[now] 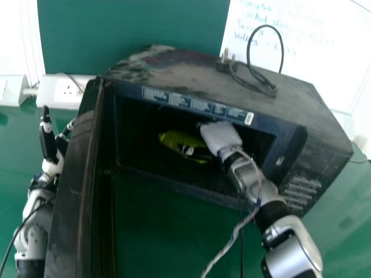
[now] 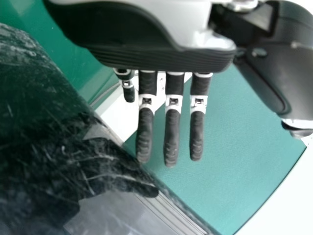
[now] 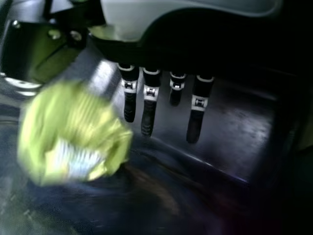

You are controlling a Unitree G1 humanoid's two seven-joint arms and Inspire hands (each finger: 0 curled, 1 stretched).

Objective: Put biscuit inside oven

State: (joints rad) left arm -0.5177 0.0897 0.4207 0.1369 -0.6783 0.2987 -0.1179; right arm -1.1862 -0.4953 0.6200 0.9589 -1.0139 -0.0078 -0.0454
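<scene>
We're looking at a green bench (image 1: 156, 231), with a green panel (image 1: 133, 23) standing behind it, a whiteboard (image 1: 290, 29) carrying handwriting off to the right, and wall sockets (image 1: 69, 91) over on the left. Centre stage is the dark oven (image 1: 191, 69), set at an angle on the bench, its top dusty, and a black power cable (image 1: 282, 52) looping up there with its plug (image 1: 223, 63) near the back edge

And the door (image 1: 72, 191) is wide open, swung toward the robot's left! Inside the cavity sits the biscuit packet (image 1: 174, 139), yellow-green and crinkled, with the right robot hand (image 1: 221, 138) right in there next to it. Its fingers (image 3: 149, 117) are extended, the packet over on the thumb side and out of any grip; whether the thumb touches it, I can't tell

Now the edges: the right forearm crosses the oven's lower front rim, loose wires (image 1: 232, 234) trailing along it, and there's a dark gap between that arm and the opening's right side. Out beyond the door, the left robot hand (image 1: 52, 165) is open too, fingers (image 2: 171, 142) straight, close beside the glossy door panel, with green bench on its outer side
</scene>
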